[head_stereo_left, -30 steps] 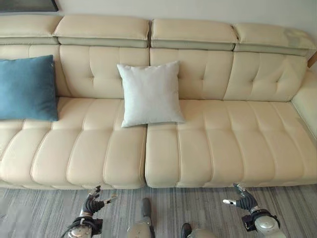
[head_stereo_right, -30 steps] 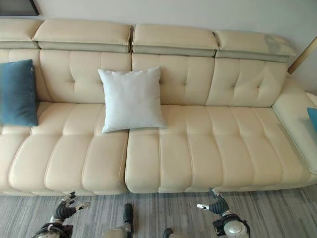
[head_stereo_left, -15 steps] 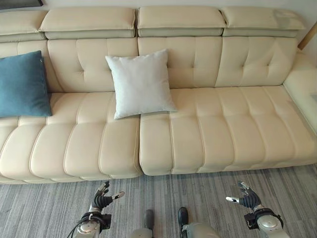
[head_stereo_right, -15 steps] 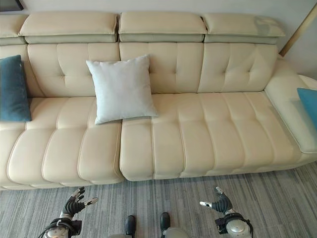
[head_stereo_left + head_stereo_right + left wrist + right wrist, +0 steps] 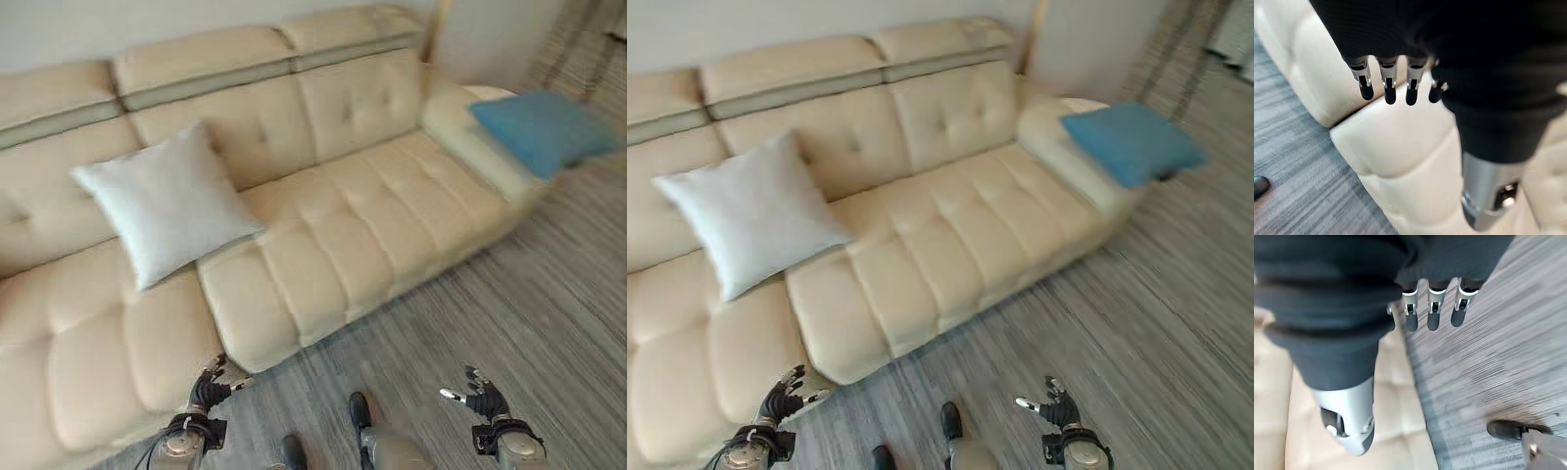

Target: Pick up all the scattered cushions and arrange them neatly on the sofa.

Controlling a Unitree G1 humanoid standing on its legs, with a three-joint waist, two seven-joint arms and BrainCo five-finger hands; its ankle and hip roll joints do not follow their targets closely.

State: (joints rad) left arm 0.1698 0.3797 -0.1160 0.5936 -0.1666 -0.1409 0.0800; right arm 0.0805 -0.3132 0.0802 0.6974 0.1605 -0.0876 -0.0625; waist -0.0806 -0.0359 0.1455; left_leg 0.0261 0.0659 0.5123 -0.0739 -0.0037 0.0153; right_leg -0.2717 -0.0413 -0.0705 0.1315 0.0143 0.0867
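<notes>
A big cream sofa stood on a grey striped floor. A white cushion sat on the sofa seat, leaning back against the backrest. It stood on its bottom edge, square to the sofa. A blue cushion lay flat on the far end of the sofa, on the low wide part by the wall. The two cushions were well apart, with a long bare stretch of seat between them. The left hand hung low, close to the front edge of the sofa seat. Its fingers were straight and relaxed, spread a little, and they held nothing. In the left wrist view the fingers pointed at the cream seat, but they did not touch it. The right hand hung low over the floor, away from the sofa. Its fingers were straight and loose too, and it held nothing. In the right wrist view the grey floor showed past the fingers, with the edge of the sofa beside it. Both hands were far from both cushions.
</notes>
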